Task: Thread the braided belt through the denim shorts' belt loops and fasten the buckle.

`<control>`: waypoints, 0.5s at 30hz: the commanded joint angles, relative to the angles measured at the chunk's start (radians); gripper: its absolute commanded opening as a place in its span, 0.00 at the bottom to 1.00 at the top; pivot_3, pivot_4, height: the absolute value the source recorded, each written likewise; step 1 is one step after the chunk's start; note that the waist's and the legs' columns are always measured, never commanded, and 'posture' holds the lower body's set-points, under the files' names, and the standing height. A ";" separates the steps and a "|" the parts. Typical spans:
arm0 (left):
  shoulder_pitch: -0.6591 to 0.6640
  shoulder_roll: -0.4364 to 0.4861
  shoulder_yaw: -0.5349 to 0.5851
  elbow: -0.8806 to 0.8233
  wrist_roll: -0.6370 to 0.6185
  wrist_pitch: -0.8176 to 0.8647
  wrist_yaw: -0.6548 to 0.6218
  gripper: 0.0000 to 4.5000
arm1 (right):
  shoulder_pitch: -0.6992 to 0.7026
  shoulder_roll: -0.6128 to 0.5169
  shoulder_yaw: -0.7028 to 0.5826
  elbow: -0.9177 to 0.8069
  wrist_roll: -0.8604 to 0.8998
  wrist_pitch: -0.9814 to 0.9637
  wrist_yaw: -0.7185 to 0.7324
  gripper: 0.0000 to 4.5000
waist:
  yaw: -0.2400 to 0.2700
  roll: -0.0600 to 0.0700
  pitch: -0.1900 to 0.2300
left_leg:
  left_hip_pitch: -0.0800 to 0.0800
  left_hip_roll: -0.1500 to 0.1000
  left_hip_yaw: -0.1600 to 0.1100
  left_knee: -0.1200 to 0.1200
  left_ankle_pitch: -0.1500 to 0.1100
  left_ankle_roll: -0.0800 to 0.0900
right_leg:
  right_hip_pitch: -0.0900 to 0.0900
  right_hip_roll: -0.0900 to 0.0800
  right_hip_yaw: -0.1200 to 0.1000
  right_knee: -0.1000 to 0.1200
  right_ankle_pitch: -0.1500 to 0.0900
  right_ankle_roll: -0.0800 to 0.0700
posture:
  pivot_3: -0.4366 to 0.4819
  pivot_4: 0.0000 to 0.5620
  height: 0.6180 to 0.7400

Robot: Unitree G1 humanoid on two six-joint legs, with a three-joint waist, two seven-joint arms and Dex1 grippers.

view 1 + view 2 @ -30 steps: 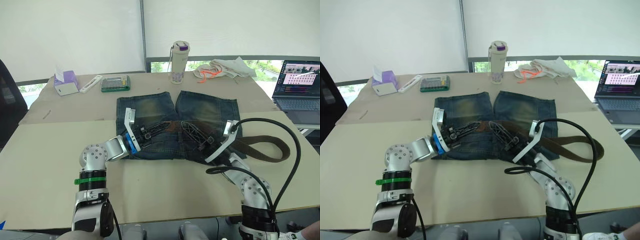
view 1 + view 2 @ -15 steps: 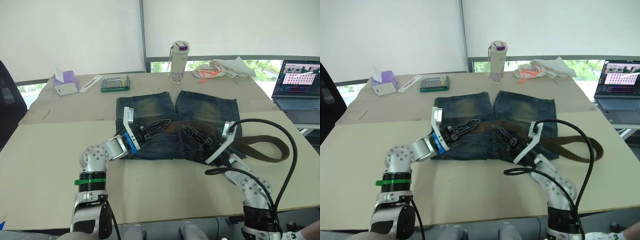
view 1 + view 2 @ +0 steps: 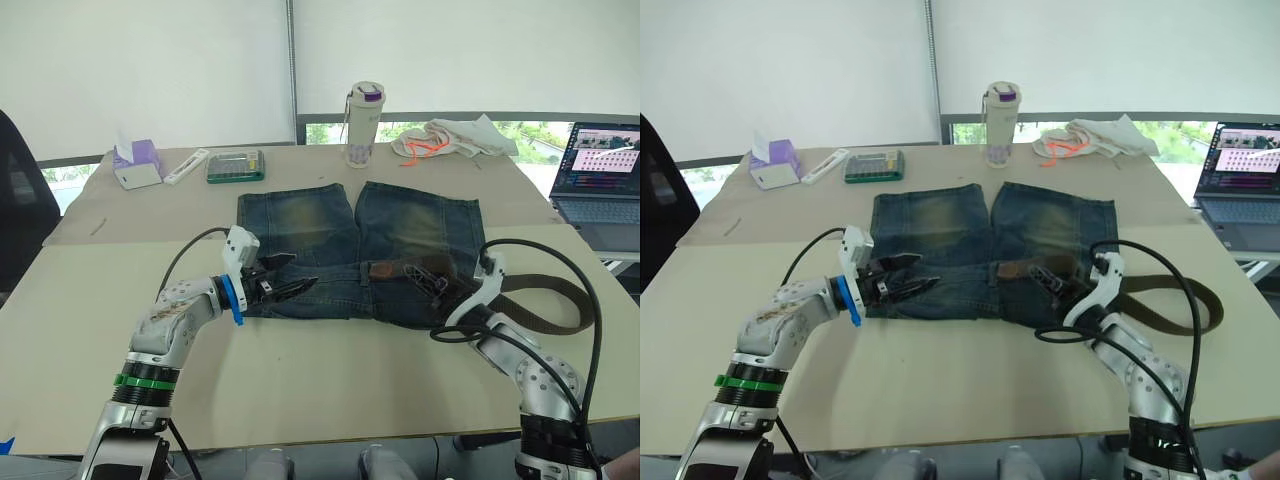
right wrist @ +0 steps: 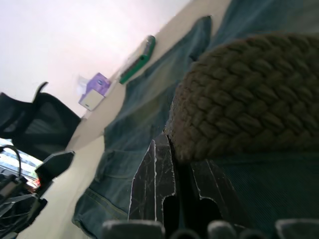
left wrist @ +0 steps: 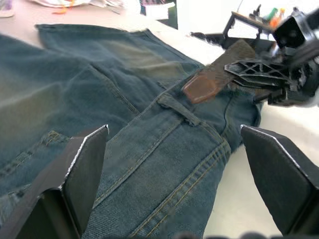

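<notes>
Left eye view: the dark blue denim shorts with faded yellowish-tan leg patches lie flat on the tan table, waistband toward the robot. The dark brown braided belt lies across the waistband's right part, its leather-tipped end near the middle of the waist, and its far length loops off onto the table to the right. The right gripper is clamped on the braided belt just behind that tip; in the right wrist view the fingers look pressed together under the braid, though the closeness makes this hard to judge. The left gripper rests over the left of the waistband, its fingers spread apart, holding nothing. One denim belt loop sits just before the tip.
</notes>
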 commanded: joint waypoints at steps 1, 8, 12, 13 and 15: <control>0.003 0.000 -0.009 -0.020 0.023 -0.041 -0.015 0.99 | -0.001 -0.013 0.002 -0.010 0.005 0.031 -0.009 0.00 | -0.002 0.000 0.000 | 0.000 0.000 0.000 0.000 0.000 0.000 | 0.000 0.000 0.000 0.000 0.000 0.000 | 0.48 0.27 1.00; 0.009 -0.011 -0.017 -0.008 0.037 -0.040 -0.018 0.99 | -0.068 0.055 0.037 0.062 -0.018 0.030 -0.025 0.00 | -0.014 0.000 0.000 | 0.000 0.002 0.000 0.000 0.000 0.000 | 0.000 0.003 0.000 0.001 0.000 0.000 | 0.48 0.27 1.00; 0.020 -0.015 -0.016 0.003 0.042 -0.041 -0.020 0.99 | -0.141 0.123 0.026 0.142 0.005 0.039 -0.033 0.00 | -0.030 0.000 0.000 | 0.000 0.005 0.000 0.000 0.000 0.001 | 0.000 0.005 0.000 0.001 0.001 -0.001 | 0.48 0.27 1.00; 0.023 -0.017 -0.016 0.007 0.044 -0.042 -0.018 0.99 | -0.156 0.136 0.027 0.170 0.002 0.045 -0.032 0.00 | -0.033 0.000 0.000 | 0.001 0.005 0.000 0.000 -0.001 0.001 | 0.000 0.006 0.000 0.001 0.001 -0.001 | 0.48 0.27 1.00; 0.028 -0.021 -0.015 0.010 0.047 -0.045 -0.016 0.99 | -0.175 0.148 0.030 0.208 -0.017 0.042 -0.024 0.00 | -0.034 0.000 0.000 | 0.002 0.006 0.000 -0.001 -0.001 0.001 | 0.000 0.007 0.000 0.001 0.001 -0.001 | 0.48 0.27 1.00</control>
